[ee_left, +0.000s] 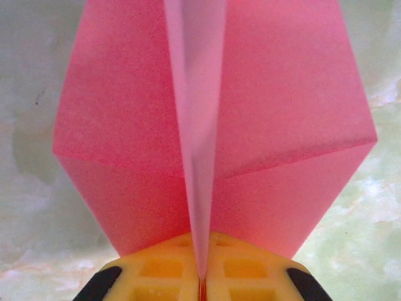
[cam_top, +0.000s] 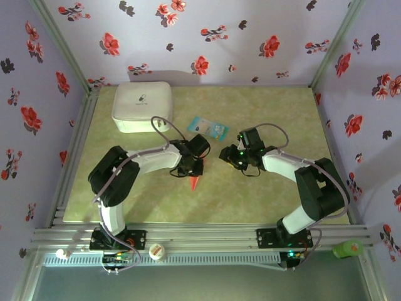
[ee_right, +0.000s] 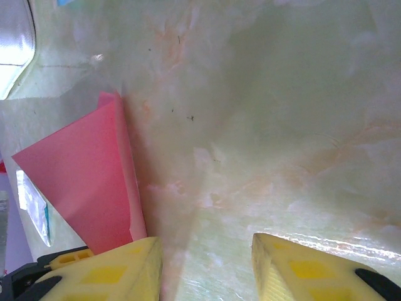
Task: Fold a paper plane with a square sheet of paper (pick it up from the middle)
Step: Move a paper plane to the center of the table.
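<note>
Ahead of the left jaws the paper plane (ee_left: 125, 125) runs off the top edge; its centre fold runs down between them. Print on the light-blue packet (cam_top: 208, 127) is unreadably small.

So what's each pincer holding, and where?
Left pincer pinches the paper plane by its centre fold. Right pincer is open, holding nothing.

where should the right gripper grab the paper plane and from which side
Likely the upright centre fold of the paper plane, beyond where the left gripper pinches it: it stands as a thin ridge while the wings spread wide. Bring the open right gripper in from the right arm's side, jaws straddling it.
</note>
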Action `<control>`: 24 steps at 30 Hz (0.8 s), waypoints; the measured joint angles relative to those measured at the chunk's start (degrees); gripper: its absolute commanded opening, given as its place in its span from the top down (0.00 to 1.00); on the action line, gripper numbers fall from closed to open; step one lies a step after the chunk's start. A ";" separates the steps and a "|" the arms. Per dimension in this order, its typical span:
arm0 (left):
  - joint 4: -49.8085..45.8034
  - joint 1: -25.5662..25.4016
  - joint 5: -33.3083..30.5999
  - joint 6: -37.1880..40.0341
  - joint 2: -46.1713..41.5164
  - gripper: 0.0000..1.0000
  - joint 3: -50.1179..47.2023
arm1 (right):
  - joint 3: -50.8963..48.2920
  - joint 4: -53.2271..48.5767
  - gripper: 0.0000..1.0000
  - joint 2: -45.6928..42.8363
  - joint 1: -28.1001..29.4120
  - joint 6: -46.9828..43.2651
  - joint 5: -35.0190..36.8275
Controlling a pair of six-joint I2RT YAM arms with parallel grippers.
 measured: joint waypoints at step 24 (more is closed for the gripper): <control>-0.81 -1.57 -3.48 -0.79 3.19 0.79 2.36 | -0.61 0.39 0.56 0.24 -0.22 0.00 -0.02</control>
